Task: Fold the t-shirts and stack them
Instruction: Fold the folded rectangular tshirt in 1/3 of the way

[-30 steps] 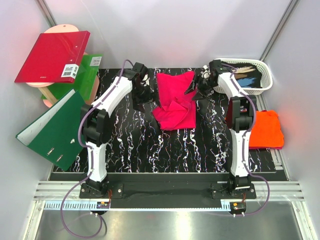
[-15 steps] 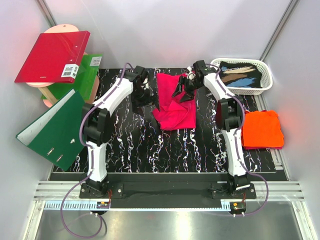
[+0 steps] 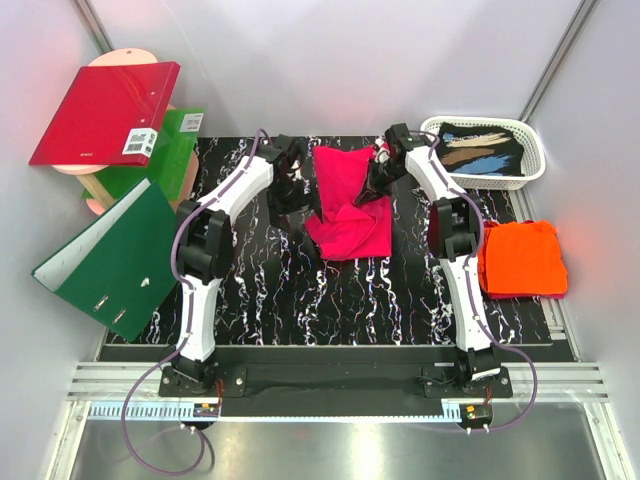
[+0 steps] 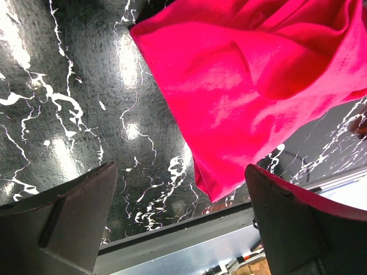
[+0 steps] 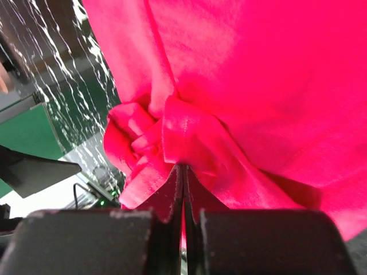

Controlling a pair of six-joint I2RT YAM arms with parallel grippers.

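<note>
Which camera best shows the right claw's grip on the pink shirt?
Right wrist view: the right claw is shut on a fold of the pink shirt. From above it is too small to judge; left wrist shows only cloth.

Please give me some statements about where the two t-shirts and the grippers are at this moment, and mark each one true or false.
1. The right gripper is shut on the pink t-shirt. True.
2. The left gripper pinches the pink t-shirt too. False: it is open and holds nothing.
3. The orange t-shirt lies in the white basket. False: it lies at the right edge of the table, outside the basket.
4. The red binder is apart from both shirts. True.
</note>
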